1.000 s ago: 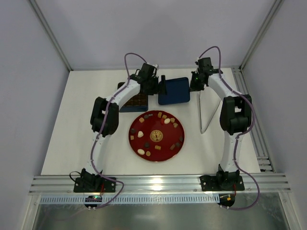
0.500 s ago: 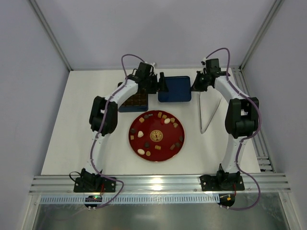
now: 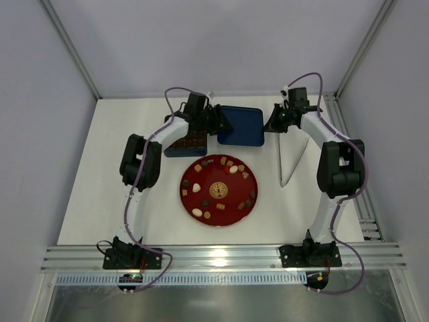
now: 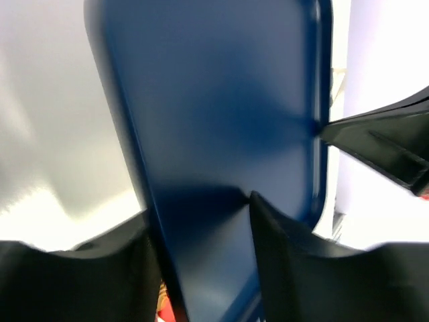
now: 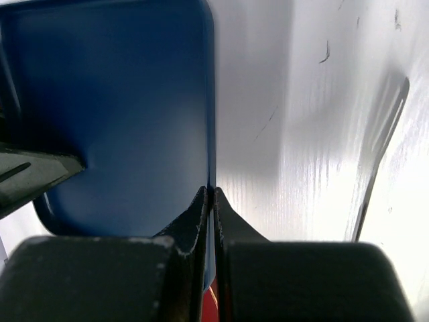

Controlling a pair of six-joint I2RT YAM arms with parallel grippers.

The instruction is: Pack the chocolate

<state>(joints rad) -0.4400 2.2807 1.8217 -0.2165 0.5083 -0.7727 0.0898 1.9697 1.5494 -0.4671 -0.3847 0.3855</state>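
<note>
Top external: blue lid (image 3: 241,126) spans the gap between both grippers. Right gripper (image 5: 210,191): jaws closed, pinching the lid's right rim. Left gripper (image 4: 198,204): jaws astride the left rim; clamped or not, cannot tell. Chocolate (image 3: 233,170): loose pieces on red plate (image 3: 219,222), nearward of both jaws, roughly midway between arms. Gridded tin (image 3: 188,143): just left of left jaws, uncovered, apparently part-filled with dark pieces.

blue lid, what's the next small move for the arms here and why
Probably close the left gripper fully on the blue lid. Its fingers straddle one edge with a gap showing, while the right gripper is pinched shut on the opposite edge, so a second firm hold seems wise before any carrying.
</note>
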